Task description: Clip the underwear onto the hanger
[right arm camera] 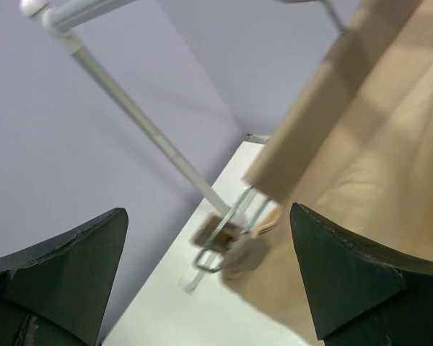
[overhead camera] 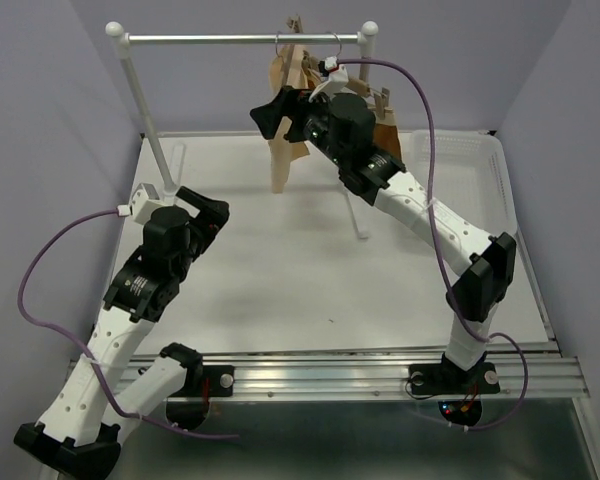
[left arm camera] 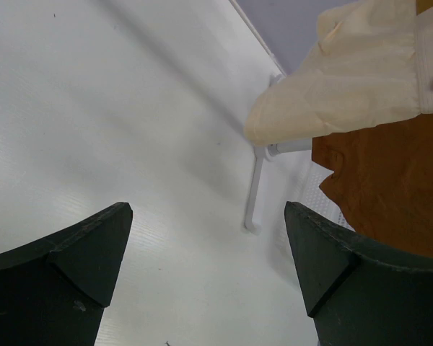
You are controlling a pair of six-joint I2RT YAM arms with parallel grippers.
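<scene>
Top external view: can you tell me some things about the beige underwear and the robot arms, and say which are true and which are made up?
1. The pale beige fabric underwear hangs below the grey metal rail. True.
2. The left pincer holds it. False: that pincer is open and empty, well above the white table.
3. The right pincer is open, near the light wooden hanger. True.
4. The rust-brown garment lies flat on the table. False: it hangs beside the underwear.

Rack [overhead camera: 230,39] stands on far side of table [overhead camera: 280,290]. Hanger [right arm camera: 325,94] and underwear [overhead camera: 281,165] hang from it, right of mid-rail. Right gripper [overhead camera: 268,116] just beside them. Bin [overhead camera: 470,165] far right.
</scene>
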